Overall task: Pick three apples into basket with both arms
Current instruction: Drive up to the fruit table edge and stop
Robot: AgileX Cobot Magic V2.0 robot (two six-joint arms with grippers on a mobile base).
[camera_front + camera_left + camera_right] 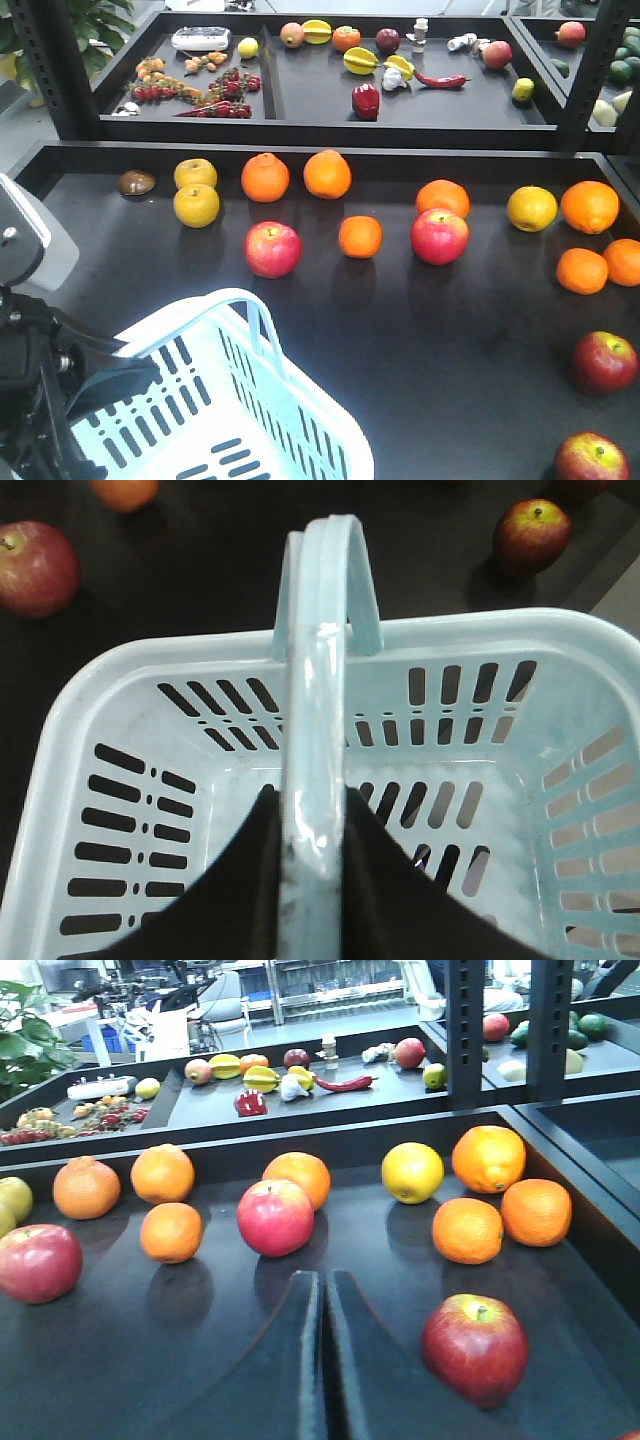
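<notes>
left claw (310, 815) clamped on the basket (300, 400) handle; right claw (322, 1280) pinched together, holding nothing.
the basket fills the lower left of the front view, over a matte black desk (450, 340); two dark apples (604, 360) lie at the lower right, well apart from it. further back are pinker apples (272, 249), oranges (327, 173) and yellow fruit (196, 205). beyond a raised lip, a second black tray (320, 95) carries a chilli (440, 80) and small fruit; a leafy plant (90, 20) stands upper left.

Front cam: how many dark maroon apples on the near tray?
2. One dark apple sits by the right edge of the tray; the second dark apple is below it, cropped by the frame's bottom. Any others may be out of frame or behind the basket.
</notes>
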